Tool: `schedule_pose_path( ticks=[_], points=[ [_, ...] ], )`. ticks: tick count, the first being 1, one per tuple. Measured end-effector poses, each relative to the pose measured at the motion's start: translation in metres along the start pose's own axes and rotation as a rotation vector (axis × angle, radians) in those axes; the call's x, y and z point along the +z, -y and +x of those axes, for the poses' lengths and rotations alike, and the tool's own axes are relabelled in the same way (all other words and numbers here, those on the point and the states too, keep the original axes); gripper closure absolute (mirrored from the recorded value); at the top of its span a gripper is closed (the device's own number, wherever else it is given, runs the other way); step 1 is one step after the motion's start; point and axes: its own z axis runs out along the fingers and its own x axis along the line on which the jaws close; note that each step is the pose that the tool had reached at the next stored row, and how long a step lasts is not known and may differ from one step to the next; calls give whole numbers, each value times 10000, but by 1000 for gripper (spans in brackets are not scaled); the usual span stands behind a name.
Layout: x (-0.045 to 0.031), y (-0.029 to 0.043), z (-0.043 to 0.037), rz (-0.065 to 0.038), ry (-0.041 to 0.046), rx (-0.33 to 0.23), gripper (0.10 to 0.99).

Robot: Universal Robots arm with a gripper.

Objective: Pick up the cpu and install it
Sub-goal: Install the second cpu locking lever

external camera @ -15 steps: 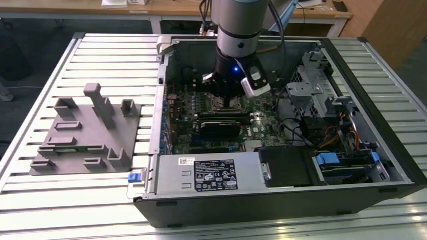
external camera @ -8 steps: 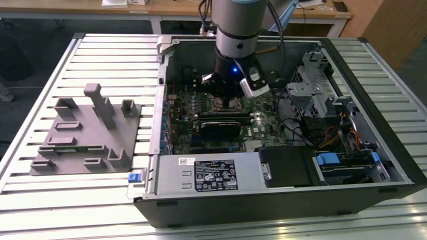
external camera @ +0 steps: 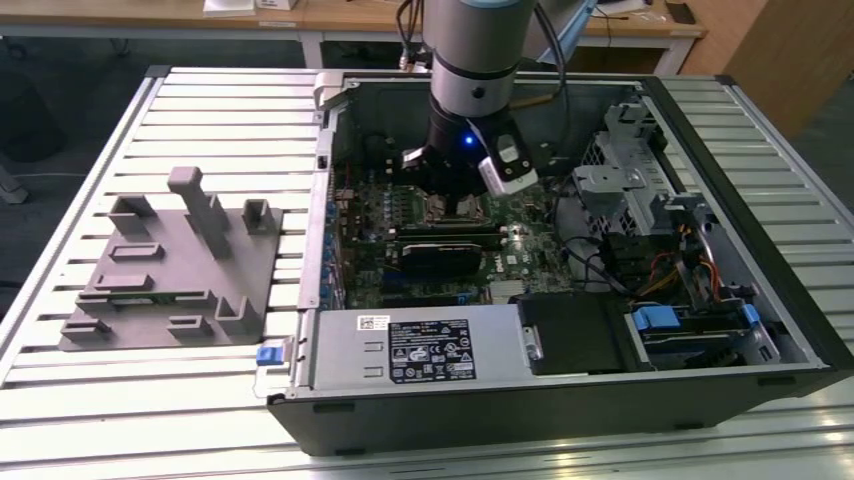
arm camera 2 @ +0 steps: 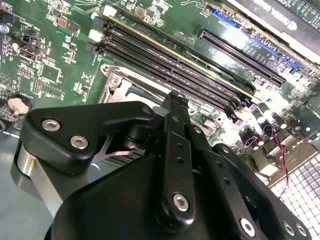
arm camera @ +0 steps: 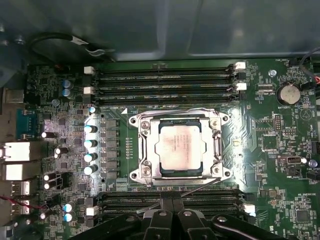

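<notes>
Silvery square cpu (arm camera: 180, 149) seated flat in the metal-rimmed socket frame (arm camera: 141, 150) on the green motherboard (arm camera: 280, 145), black matte gripper (arm camera: 172, 216) above it inside the open computer case (external camera: 747, 370), fingers shut on nothing.

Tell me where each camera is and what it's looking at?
Exterior view: off the arm, looking down at the open computer case, the arm and its tool.
First wrist view: rides on the arm, looking straight at the cpu lying in its socket; tool parts at the edge.
Second wrist view: on the arm, slanting across the motherboard past the tool.
Both wrist views share the memory slots.
</notes>
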Motion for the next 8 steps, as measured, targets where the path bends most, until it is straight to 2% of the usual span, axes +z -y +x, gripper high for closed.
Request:
schedule_pose_path(
  ticks=[8],
  points=[
    [32,8,88,-2,-14,1,980]
  ],
)
